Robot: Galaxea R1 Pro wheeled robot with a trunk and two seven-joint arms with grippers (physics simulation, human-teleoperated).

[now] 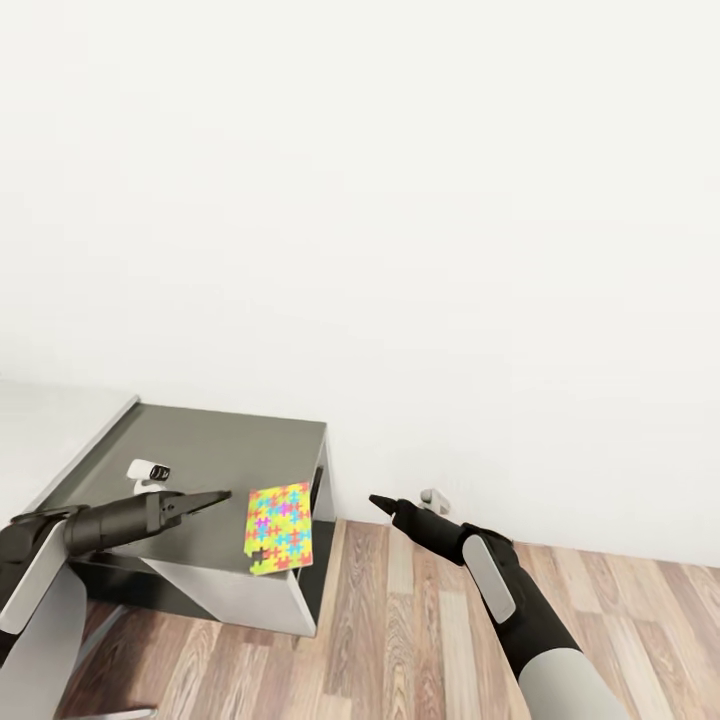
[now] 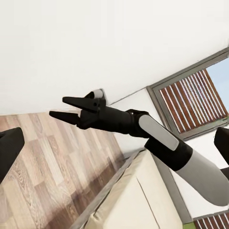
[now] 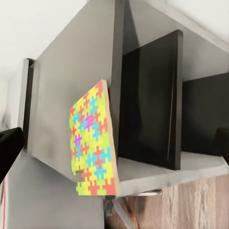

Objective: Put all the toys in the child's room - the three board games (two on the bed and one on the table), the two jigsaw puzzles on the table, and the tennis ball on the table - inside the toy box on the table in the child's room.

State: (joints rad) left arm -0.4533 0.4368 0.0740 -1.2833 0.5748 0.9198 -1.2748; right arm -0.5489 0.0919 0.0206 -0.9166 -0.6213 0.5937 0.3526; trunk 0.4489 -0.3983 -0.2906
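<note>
While tools hover, jigsaw puzzle (image 1: 279, 527) overhangs table (image 1: 220, 450).

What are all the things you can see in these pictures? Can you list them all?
jigsaw puzzle: one, yellow, pink, blue and green, lying at the front corner of the dark desk top, its edge hanging over.
table: one, dark grey top joined to a paler grey top at the left, against the white wall.
small white object: one, white with a dark part, on the dark top; too small to tell what it is.
floor: wood planks.
bed: one, beige cover with a dark frame, seen from the left wrist camera.
window: one, dark frame with slatted blinds.
left gripper: one, black, open, near the puzzle.
right gripper: one, black, open, over the floor.
</note>
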